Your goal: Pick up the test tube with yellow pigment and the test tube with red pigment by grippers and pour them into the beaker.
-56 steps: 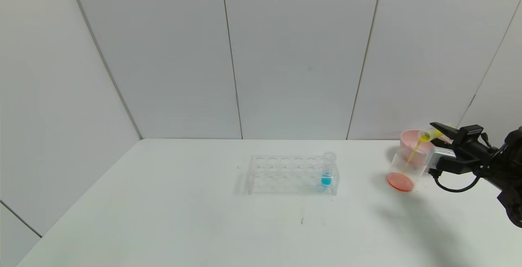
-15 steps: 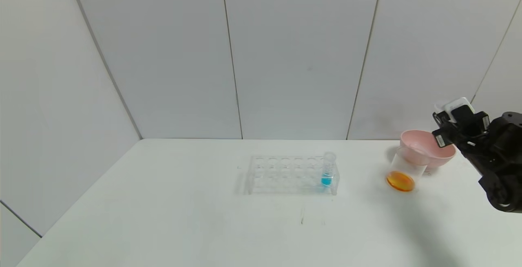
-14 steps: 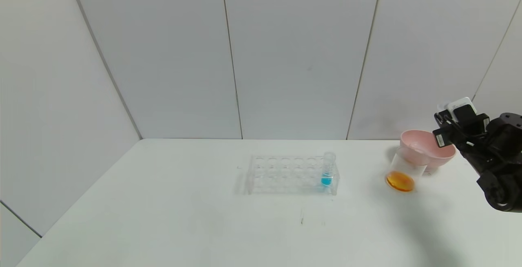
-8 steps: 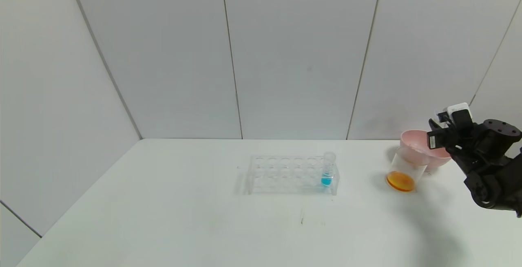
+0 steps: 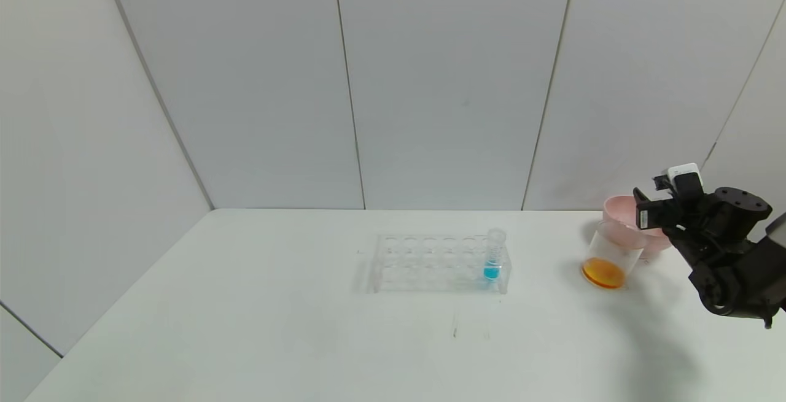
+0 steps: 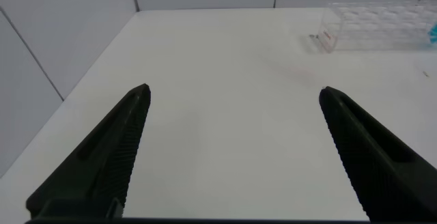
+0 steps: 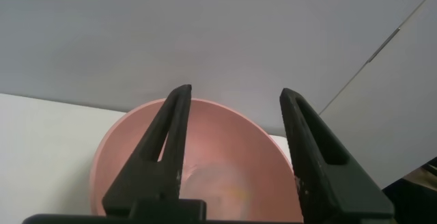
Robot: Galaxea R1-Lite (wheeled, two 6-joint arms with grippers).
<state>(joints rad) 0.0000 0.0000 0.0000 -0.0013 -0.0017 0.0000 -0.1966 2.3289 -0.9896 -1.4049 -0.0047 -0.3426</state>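
Since half a second ago, right gripper (image 7: 235, 138) has shifted left at right edge of head view, over pink bowl (image 7: 225, 145); jaws spread, empty. Beaker (image 5: 609, 255) with orange liquid stands in front of bowl on desk (image 5: 276, 328). Tube rack (image 5: 439, 262), mid-frame, holds blue tube (image 5: 493, 255). Yellow and red tubes unseen. Left gripper (image 6: 235, 149) hovers, jaws wide apart.

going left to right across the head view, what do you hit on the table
clear tube rack → test tube with blue liquid, standing in the rack's right end → beaker holding orange liquid → pink bowl just behind it → right end effector, over the bowl.
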